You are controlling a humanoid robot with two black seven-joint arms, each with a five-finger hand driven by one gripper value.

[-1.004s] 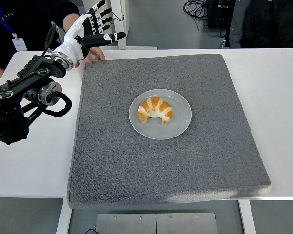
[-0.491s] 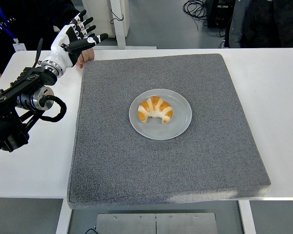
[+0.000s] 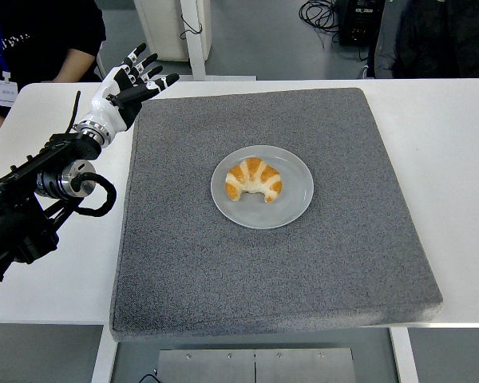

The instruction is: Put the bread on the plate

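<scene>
- The bread [image 3: 254, 180], a croissant, lies on the plate [image 3: 297, 204] at the centre of the frame, inside the rim and a little left of the plate's middle. To my eye the placing is done.
- The left hand [image 3: 128, 86] is up in the upper left of the frame, over the far left corner of the grey mat [image 3: 255, 271]. Its fingers [image 3: 161, 80] are spread wide and hold nothing, and it is well apart from the plate.
- The right arm does not show anywhere.
- The next move, I judge, calls for nothing delicate: just drawing the arm off to the left edge to rest, with the bread left alone.
- A person [image 3: 44, 36] in dark clothes stands at the top left, just behind the raised hand; that is the one thing close to the arm.
- Nothing stands between the hand and the left edge of the white table [image 3: 455, 144].
</scene>
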